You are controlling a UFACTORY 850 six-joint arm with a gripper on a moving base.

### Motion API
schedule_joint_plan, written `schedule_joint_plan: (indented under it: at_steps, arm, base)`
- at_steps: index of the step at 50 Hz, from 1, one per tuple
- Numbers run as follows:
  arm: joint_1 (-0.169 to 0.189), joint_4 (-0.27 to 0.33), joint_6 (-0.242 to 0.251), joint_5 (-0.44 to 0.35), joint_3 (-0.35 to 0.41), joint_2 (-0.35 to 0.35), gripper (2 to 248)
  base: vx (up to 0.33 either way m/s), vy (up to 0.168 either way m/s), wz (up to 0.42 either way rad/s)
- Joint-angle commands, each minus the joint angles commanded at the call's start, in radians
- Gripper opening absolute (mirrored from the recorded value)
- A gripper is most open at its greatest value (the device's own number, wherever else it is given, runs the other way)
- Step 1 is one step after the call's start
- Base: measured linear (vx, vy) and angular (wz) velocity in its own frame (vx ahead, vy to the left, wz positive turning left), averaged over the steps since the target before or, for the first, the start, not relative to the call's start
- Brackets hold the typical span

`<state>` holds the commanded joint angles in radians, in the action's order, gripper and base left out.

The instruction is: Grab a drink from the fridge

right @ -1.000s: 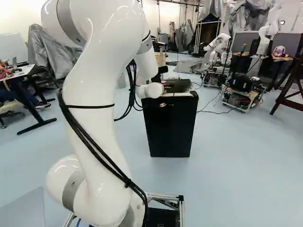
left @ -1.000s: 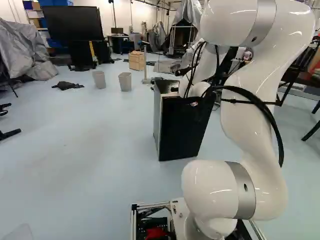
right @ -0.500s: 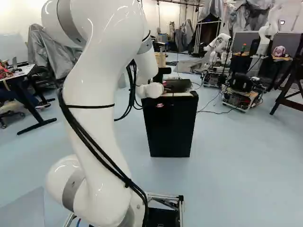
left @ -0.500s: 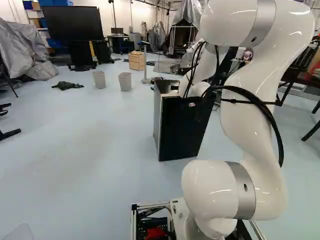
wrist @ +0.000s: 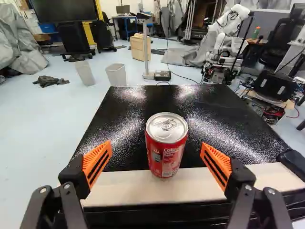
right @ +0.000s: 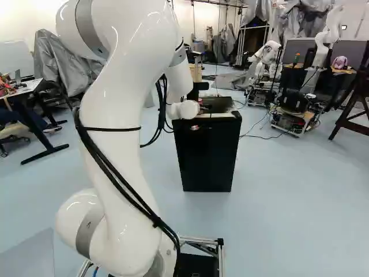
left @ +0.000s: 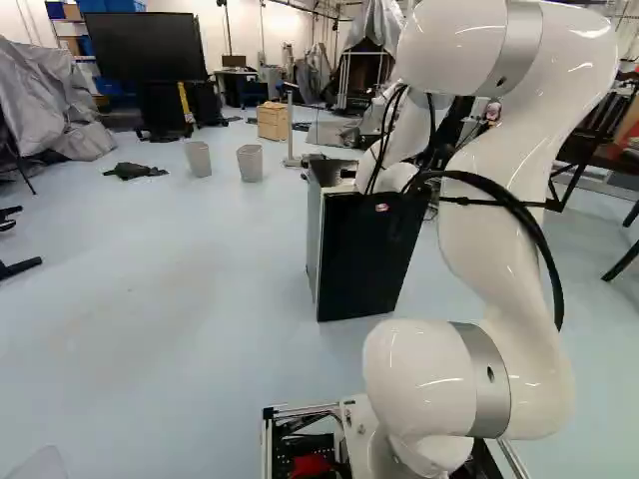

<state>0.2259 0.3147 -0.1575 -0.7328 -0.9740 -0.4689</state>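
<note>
- The jaws stand wide apart, their ribbed orange pads [wrist: 96,162] facing each other across a broad gap.
- Between them in the wrist view stands the drink, a red cylindrical soda can [wrist: 166,145] with a silver lid and ring tab. It is upright and held by nothing; neither pad touches it.
- The can rests on the cream strip [wrist: 114,187] along the near edge of the fridge top, right beside the glossy black top panel [wrist: 138,102].
- The fridge [right: 207,156] itself is a squat, boxy unit with a flat black front and a grey side, set on the pale blue floor [left: 190,299]. What it holds is hidden behind that front.
- Past it on the floor are two small grey plastic bins [wrist: 86,72] [wrist: 116,74], near each other, their insides too dim to tell. A light wooden box [wrist: 139,46] sits farther back, its contents out of sight.
- Farther off, beyond the top panel, is another robot [wrist: 221,38], white too.
- Against half a second ago, the upper part of the white arm [left: 509,200] has shifted slightly, to the left in the left base view and to the right in the right base view.
- The base, the fridge, the bins and the wooden box are where they were.
</note>
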Motion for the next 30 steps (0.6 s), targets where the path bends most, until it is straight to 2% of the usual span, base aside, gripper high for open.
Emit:
schedule_joint_plan:
  at_steps: [13, 14, 18, 19, 24, 25, 29, 30]
  arm:
    - [-0.002, 0.0, 0.0, 0.0, -0.023, -0.018, 247]
    - [-0.002, 0.0, 0.0, 0.0, -0.024, -0.018, 233]
    - [-0.003, 0.0, 0.0, 0.0, -0.025, -0.019, 233]
    - [-0.003, 0.0, 0.0, 0.0, -0.025, -0.019, 195]
    - [-0.003, 0.0, 0.0, 0.0, -0.025, -0.019, 195]
    - [-0.003, 0.0, 0.0, 0.0, -0.025, -0.019, 157]
    - [-0.003, 0.0, 0.0, 0.0, -0.025, -0.019, 157]
    - [-0.003, 0.0, 0.0, 0.0, -0.025, -0.019, 119]
  base:
    - [0.0, 0.0, 0.0]
    - [0.0, 0.0, 0.0]
    - [0.0, 0.0, 0.0]
    - [0.0, 0.0, 0.0]
    - [0.0, 0.0, 0.0]
    - [0.0, 0.0, 0.0]
    - [0.0, 0.0, 0.0]
    - [0.0, 0.0, 0.0]
